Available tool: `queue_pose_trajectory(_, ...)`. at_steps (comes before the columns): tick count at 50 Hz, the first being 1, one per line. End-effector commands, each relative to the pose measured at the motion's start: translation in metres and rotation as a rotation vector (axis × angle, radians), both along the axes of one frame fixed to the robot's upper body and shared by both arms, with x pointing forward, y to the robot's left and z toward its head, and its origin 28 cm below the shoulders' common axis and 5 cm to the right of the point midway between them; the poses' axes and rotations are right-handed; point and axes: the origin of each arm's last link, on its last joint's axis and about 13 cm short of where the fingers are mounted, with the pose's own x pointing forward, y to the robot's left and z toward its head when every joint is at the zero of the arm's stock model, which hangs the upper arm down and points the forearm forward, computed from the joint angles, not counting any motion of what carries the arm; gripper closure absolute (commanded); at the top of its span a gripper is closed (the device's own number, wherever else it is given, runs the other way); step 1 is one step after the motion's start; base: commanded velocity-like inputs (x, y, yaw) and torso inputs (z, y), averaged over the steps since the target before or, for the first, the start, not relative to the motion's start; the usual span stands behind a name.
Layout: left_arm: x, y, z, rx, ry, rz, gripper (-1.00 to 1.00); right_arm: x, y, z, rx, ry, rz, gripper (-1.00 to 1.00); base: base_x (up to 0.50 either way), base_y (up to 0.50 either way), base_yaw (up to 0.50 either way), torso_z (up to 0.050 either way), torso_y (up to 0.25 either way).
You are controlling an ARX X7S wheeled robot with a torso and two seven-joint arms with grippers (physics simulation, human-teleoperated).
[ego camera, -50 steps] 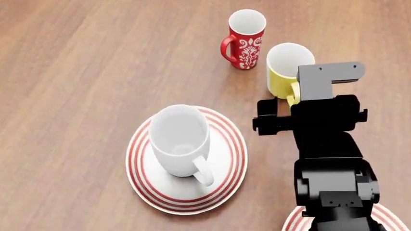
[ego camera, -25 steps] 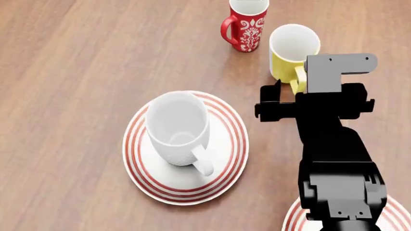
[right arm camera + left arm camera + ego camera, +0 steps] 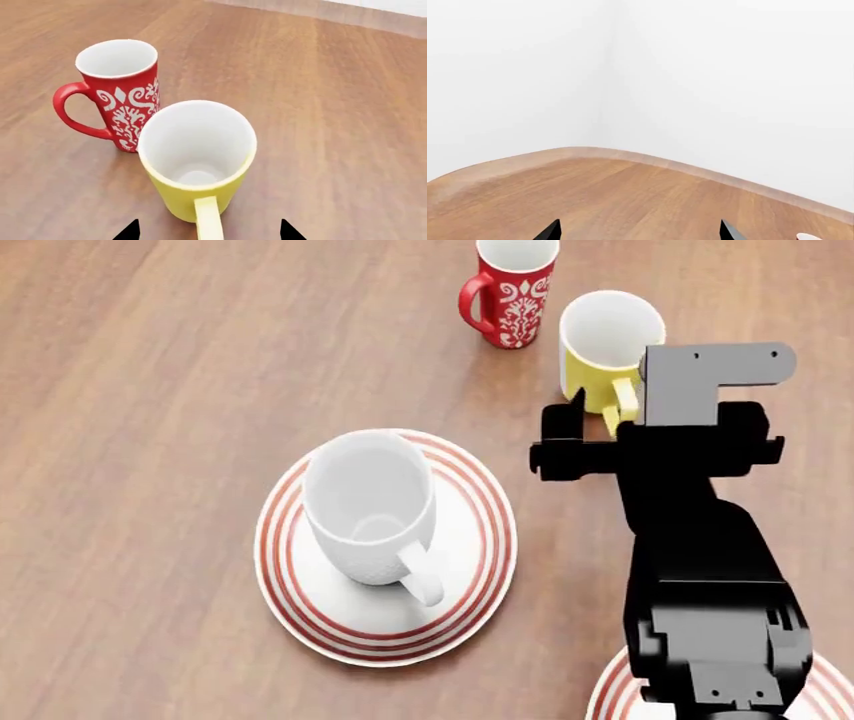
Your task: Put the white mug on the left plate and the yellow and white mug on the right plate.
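Wood grain runs across the brown table (image 3: 174, 370), smooth and matte in the head view. Sitting upright on the left plate (image 3: 310, 612), at about 7 o'clock from the picture's middle, is the white mug (image 3: 370, 508): large, glossy, plain, tapering toward its base, with a thick loop handle pointing to 5 o'clock. That plate is round and white with several thin red rings near its rim. Only a curved slice of the right plate (image 3: 603, 697), ringed the same way, shows at the bottom edge, mostly hidden by the black, boxy right arm.

At 1 o'clock stands the yellow and white mug (image 3: 598, 348), small and cylindrical, yellow outside with a flat yellow handle, white and empty inside. It rests on bare wood, well apart from both plates. Just beside it, at its 11 o'clock, is a slim red mug (image 3: 511, 295) with a white ornamental pattern and a red loop handle.

The right gripper (image 3: 208, 231) hangs just short of the yellow handle, its two dark tips spread apart, one on either side of it, not touching.

The left gripper (image 3: 639, 232) shows two black tips set wide apart over bare wood near the table's rounded edge, with white walls beyond.
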Motion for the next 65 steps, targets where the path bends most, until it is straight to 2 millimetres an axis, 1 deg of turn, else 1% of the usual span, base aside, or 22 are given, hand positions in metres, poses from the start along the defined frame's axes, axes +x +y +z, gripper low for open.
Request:
queue_pose_trajectory(1, 0.0, 0.0, 0.001, -0.001, 0.0, -0.001, -1.0, -0.001, 0.002, 0.015, 0.005, -0.06, 0.016, -1.0, 0.0, 0.0, 0.0, 0.0, 0.0)
queue_pose_trajectory(6, 0.001, 0.0, 0.0, 0.013, -0.003, 0.004, -1.0, 0.0, 0.003, 0.017, 0.002, -0.063, 0.019, -1.0, 0.0, 0.0, 0.0, 0.0, -0.017)
queue_pose_trajectory(13, 0.0, 0.0, 0.0, 0.005, -0.005, -0.001, -1.0, 0.0, 0.002, 0.014, 0.006, -0.058, 0.017, -1.0, 0.0, 0.0, 0.0, 0.0, -0.227)
queue_pose_trajectory(14, 0.001, 0.0, 0.0, -0.016, -0.004, -0.013, -1.0, 0.0, 0.002, 0.013, 0.006, -0.057, 0.016, -1.0, 0.0, 0.0, 0.0, 0.0, 0.0)
queue_pose_trajectory(25, 0.001, -0.001, -0.001, 0.015, -0.004, 0.001, -1.0, -0.001, 0.001, 0.013, 0.012, -0.057, 0.01, -1.0, 0.0, 0.0, 0.0, 0.0, 0.0)
queue_pose_trajectory(26, 0.001, -0.001, -0.001, 0.041, -0.002, 0.002, -1.0, -0.001, 0.001, 0.013, 0.013, -0.058, 0.008, -1.0, 0.0, 0.0, 0.0, 0.0, -0.25)
queue_pose_trajectory(29, 0.0, -0.003, -0.001, 0.019, -0.003, -0.021, -1.0, -0.001, 0.0, 0.013, 0.017, -0.061, 0.006, -1.0, 0.0, 0.0, 0.0, 0.0, -0.25)
queue_pose_trajectory(30, 0.0, -0.003, -0.002, 0.038, -0.003, -0.018, -1.0, -0.002, 0.0, 0.013, 0.019, -0.061, 0.004, -1.0, 0.0, 0.0, 0.0, 0.0, 0.0)
queue_pose_trajectory(36, 0.001, -0.002, -0.002, 0.025, 0.007, -0.013, -1.0, -0.002, -0.001, 0.011, 0.028, -0.059, 0.006, -1.0, 0.0, 0.0, 0.0, 0.0, 0.0)
queue_pose_trajectory(37, 0.0, -0.002, -0.002, 0.024, 0.005, -0.012, -1.0, -0.002, -0.001, 0.011, 0.06, -0.05, 0.009, 1.0, 0.0, 0.0, 0.0, 0.0, 0.0)
queue_pose_trajectory(49, 0.0, -0.003, -0.001, 0.026, 0.005, -0.013, -1.0, -0.004, -0.001, 0.007, 0.053, -0.064, 0.002, 1.0, 0.0, 0.0, 0.0, 0.0, 0.0)
queue_pose_trajectory(55, 0.001, -0.002, -0.001, 0.025, 0.008, -0.014, -1.0, -0.009, -0.004, -0.001, 0.072, -0.104, -0.021, 1.0, 0.0, 0.0, 0.0, 0.0, 0.0)
queue_pose_trajectory(59, 0.001, -0.003, -0.001, 0.026, 0.008, -0.016, -1.0, -0.015, -0.008, 0.003, 0.073, -0.185, -0.056, 1.0, 0.0, 0.0, 0.0, 0.0, 0.0)
queue_pose_trajectory(65, 0.001, -0.003, -0.001, 0.029, 0.009, -0.019, -1.0, -0.03, -0.007, 0.013, 0.067, -0.303, -0.03, 1.0, 0.0, 0.0, 0.0, 0.0, 0.0)
